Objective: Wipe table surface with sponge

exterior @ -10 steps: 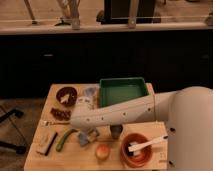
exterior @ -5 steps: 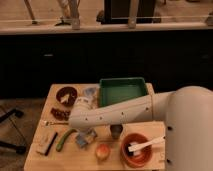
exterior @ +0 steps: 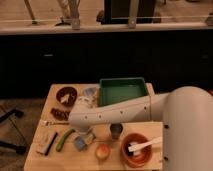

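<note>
The gripper (exterior: 86,134) sits low over the table surface (exterior: 50,159), directly beside the blue-grey sponge (exterior: 79,143). The sponge lies between a green vegetable (exterior: 64,139) and an orange-pink fruit (exterior: 103,151), front centre.

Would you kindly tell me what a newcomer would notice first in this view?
The big white arm sweeps from the right across the table surface, its gripper low above the blue-grey sponge near the front. Behind it sits a green tray; an orange bowl stands front right.
</note>
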Tool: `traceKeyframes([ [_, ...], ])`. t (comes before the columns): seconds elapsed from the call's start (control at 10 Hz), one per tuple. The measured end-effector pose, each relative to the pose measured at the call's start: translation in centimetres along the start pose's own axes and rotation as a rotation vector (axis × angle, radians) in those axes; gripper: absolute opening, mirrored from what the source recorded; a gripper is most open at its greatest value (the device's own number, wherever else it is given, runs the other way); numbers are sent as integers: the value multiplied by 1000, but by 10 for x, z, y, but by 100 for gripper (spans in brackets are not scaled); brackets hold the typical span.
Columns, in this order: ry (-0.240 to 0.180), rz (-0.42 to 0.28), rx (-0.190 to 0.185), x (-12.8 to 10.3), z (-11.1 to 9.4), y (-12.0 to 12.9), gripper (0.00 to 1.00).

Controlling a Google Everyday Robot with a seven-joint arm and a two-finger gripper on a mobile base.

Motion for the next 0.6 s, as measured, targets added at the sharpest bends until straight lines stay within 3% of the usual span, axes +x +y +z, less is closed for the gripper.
traceKeyframes([
  [0.4,42,17,-60,21,5,19,0],
  [0.6,66,53,-60,36,5,19,0],
])
